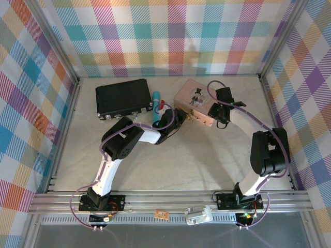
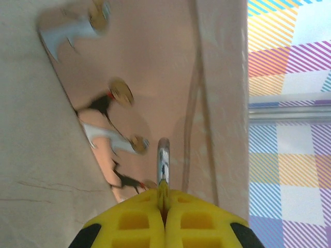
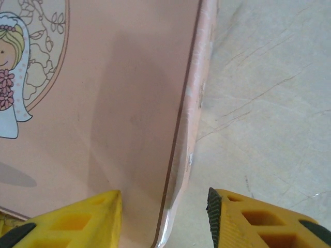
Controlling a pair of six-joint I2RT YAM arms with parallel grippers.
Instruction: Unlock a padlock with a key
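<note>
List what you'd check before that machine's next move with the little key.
1. The key pinched in the left end effector: ok.
2. The key lined up with the padlock: cannot tell, too small from above.
3. The pink tin held steady: not ok; the right end effector is open, straddling its edge.
4. The black case clear of both end effectors: ok.
5. The blue pen clear of the left end effector: cannot tell, very close.

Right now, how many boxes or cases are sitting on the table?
2. The black case lies far left; the pink tin lies right of it, past the blue pen. The right claw straddles the tin's edge; the left claw, shut on the key, faces its side.
</note>
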